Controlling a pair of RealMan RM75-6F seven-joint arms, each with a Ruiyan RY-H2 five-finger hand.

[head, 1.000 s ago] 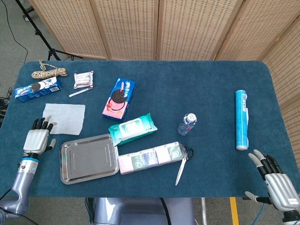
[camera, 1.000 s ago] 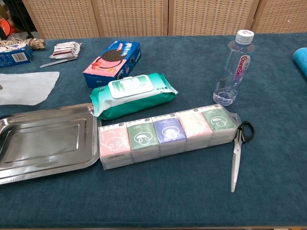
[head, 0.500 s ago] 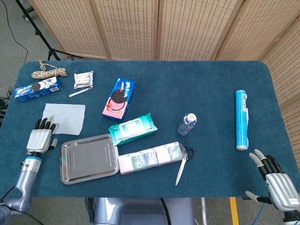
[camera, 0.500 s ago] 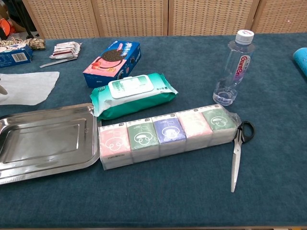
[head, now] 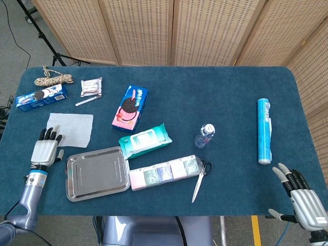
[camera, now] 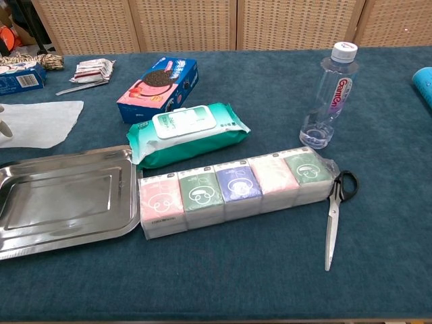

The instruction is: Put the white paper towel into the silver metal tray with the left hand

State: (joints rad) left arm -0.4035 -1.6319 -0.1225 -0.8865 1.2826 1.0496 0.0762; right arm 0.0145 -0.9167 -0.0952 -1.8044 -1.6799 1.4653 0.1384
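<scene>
Right hand [head: 302, 197] at near table edge, fingers spread, empty, well apart from task things. Silver metal tray [head: 97, 173] empty, near left. Left hand [head: 45, 149] beside it, fingers extended, holding nothing, tips on near edge of white paper towel [head: 70, 128] lying flat beyond tray.

Risks, judged:
- thin sheet slides or crumples under fingertips
- carry snags tray rim
- wet wipes pack [head: 144, 140] crowds tray's far corner

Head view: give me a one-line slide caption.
Left hand open at the paper towel's near edge; empty metal tray waits beside it.
</scene>
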